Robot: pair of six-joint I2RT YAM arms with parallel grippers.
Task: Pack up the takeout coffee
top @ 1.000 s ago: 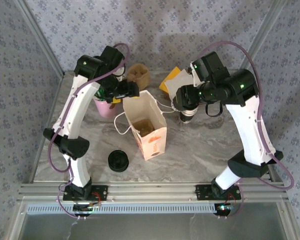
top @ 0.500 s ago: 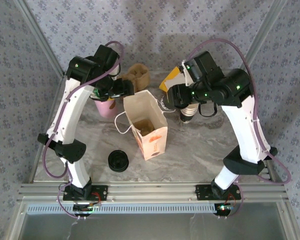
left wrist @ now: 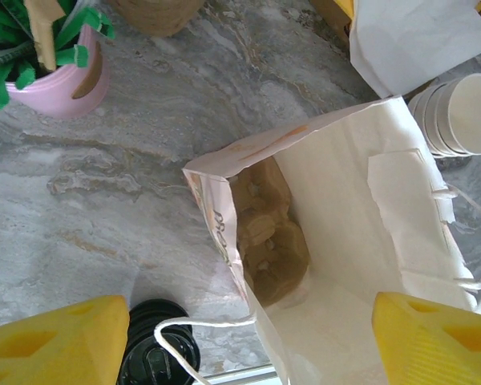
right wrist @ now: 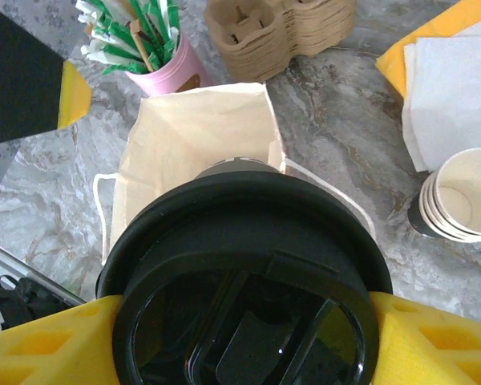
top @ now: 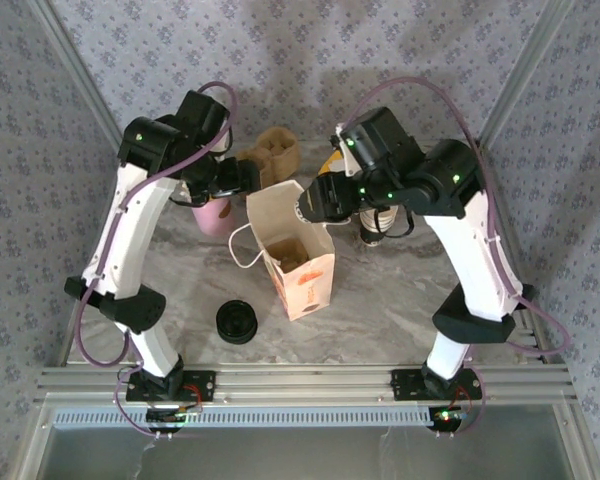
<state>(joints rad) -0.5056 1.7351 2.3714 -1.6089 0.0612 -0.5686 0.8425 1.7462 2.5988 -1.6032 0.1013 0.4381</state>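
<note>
One coffee to pack: how far along are you?

Past the middle, I'd judge. From the left: my left jaws stand wide apart with nothing between them. They're up over the table [top: 400, 290], beside the pink pot [top: 212, 213] of green-wrapped sticks, and they face down into the paper bag [top: 308, 285]. The bag stands upright with its mouth open, and a brown pulp carrier [left wrist: 272, 245] sits low inside it. The low pile of black lids [top: 237, 322] lies on the table near the bag's left front corner and plays no part.

And the cup itself?

The takeout coffee [right wrist: 244, 273] is clamped in my right jaws with its lid on. It's off the table, at the right side of the bag's mouth and above the rim, so it isn't inside yet. As I read it, I have to bring it over the opening, lower it into a pocket of the carrier and let go. Farther right are the stack of lidless cups [right wrist: 463, 192] and the white napkins [right wrist: 457, 88], neither of them needed.

Anything to read?

Little. There's orange print on the bag's front face and along its side near the rim, but it's too small and skewed for me to make out a word. The lid shows moulded shapes and no lettering I can read, and it hides the cup's wall
</note>
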